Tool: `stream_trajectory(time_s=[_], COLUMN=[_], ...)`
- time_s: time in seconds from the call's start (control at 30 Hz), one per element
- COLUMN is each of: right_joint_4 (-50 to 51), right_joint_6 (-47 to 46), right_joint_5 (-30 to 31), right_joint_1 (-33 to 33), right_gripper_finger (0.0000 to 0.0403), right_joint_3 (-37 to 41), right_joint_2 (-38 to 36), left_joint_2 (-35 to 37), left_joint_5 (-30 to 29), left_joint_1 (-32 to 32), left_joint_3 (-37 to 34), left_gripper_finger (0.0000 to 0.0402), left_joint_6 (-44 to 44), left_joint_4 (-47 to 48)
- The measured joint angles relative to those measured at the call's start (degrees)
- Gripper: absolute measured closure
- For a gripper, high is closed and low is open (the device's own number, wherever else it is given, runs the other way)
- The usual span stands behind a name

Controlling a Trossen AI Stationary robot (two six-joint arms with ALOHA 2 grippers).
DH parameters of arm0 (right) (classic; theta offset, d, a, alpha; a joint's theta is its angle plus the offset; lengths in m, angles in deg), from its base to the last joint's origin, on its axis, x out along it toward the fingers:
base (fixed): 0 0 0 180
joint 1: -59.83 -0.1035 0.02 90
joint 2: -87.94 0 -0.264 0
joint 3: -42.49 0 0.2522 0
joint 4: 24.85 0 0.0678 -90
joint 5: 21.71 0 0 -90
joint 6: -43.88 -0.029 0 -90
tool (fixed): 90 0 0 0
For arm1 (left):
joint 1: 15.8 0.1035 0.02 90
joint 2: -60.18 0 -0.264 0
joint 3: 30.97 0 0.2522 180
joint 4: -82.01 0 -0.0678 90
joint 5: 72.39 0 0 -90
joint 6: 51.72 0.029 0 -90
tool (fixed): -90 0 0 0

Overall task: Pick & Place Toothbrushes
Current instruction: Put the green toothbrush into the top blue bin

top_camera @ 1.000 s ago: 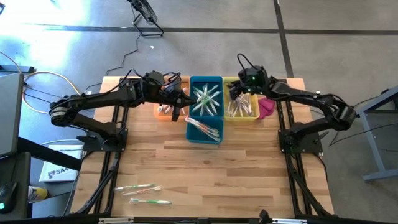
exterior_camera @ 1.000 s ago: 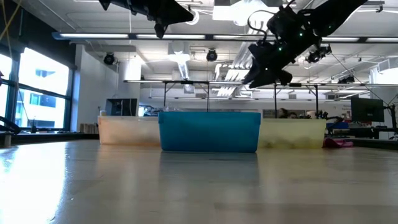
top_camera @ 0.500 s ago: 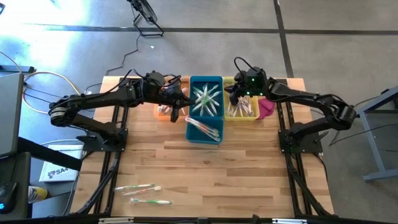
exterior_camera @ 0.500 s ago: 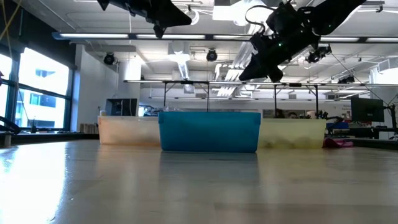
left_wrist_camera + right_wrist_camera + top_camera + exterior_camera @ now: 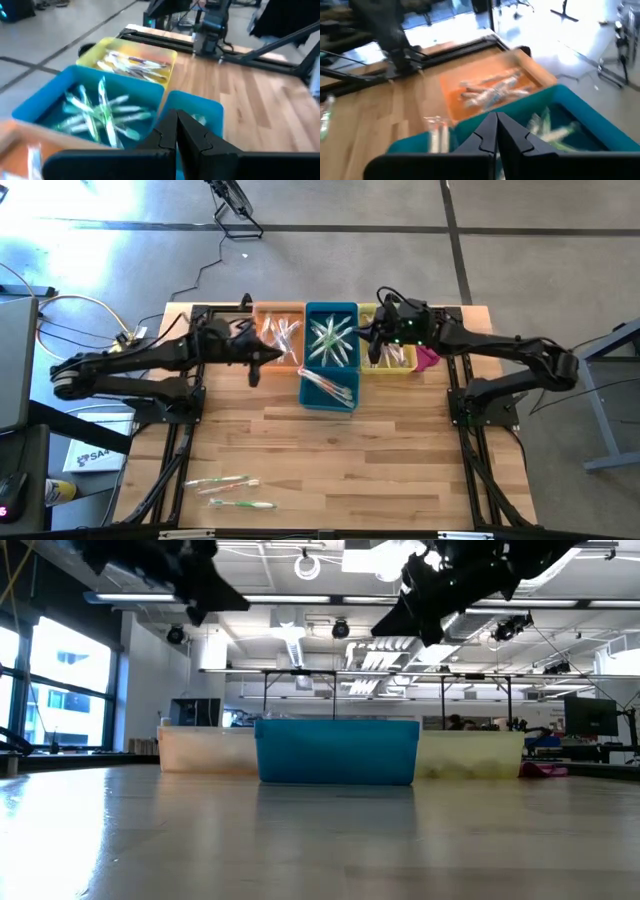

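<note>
1. Your right hand (image 5: 370, 340) is closed tight on nothing; in its wrist view the fingers (image 5: 496, 131) meet with no gap. It hangs above the seam between the blue bin (image 5: 331, 338) and the yellow bin (image 5: 392, 366).
2. Your left hand (image 5: 256, 360) is also shut and empty, fingers (image 5: 176, 131) pressed together. It hovers over the orange bin (image 5: 277, 330).
3. The toothbrushes (image 5: 332, 340) lie sorted in the three bins: green ones in the blue bin, others in the orange and yellow.
4. A smaller blue tray (image 5: 327, 391) touching the blue bin holds a few more.
5. Three loose brushes (image 5: 228, 490) lie on the bench (image 5: 330, 450), well apart from the blue bin, at the near left corner.
</note>
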Motion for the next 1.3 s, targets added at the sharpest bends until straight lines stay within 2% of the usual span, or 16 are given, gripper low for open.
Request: stream_trajectory(time_s=[0.1,0.27,0.37,0.53,0.67,0.73,0.87,1.0,1.17,1.3], right_joint_4=[-0.8,0.1,0.7,0.5,0.3,0.2,0.2,0.0,0.0,0.0], right_joint_6=[0.5,0.1,0.1,0.3,0.3,0.3,0.3,-0.4,-2.3,-2.4], right_joint_5=[-0.4,-5.5,-5.9,-5.7,-5.3,-4.1,-2.6,-2.7,-2.7,-2.7], right_joint_1=[-1.2,-2.3,-3.7,-5.6,-6.2,-6.2,-6.3,-6.3,-6.3,-6.3], right_gripper_finger=[0.0400,0.0400,0.0400,0.0400,0.0400,0.0400,0.0400,0.0400,0.0400,0.0400], right_joint_3=[0.1,0.1,0.1,0.1,0.1,0.1,0.1,0.1,0.1,0.1], right_joint_2=[-0.6,0.2,1.2,2.4,3.2,3.2,3.1,3.1,3.1,3.1], left_joint_2=[5.9,12.3,13.8,13.4,12.1,11.4,9.4,4.9,-2.2,-8.0], left_joint_5=[2.0,3.5,3.4,0.5,-7.0,-8.7,-8.6,-8.5,-8.2,-8.3], left_joint_1=[0.0,-2.0,-5.7,-14.7,-22.8,-26.5,-34.0,-41.9,-49.5,-54.2], left_joint_3=[-4.1,-5.8,-5.8,-5.8,-4.9,-4.2,-3.8,-3.7,-3.1,0.8], left_gripper_finger=[0.0402,0.0402,0.0402,0.0401,0.0402,0.0402,0.0402,0.0402,0.0402,0.0402], left_joint_6=[-4.8,-18.2,-23.1,-29.1,-31.2,-32.3,-38.0,-48.7,-56.8,-60.4], left_joint_4=[1.9,12.0,16.3,16.1,18.6,20.9,28.4,35.0,36.4,39.4])
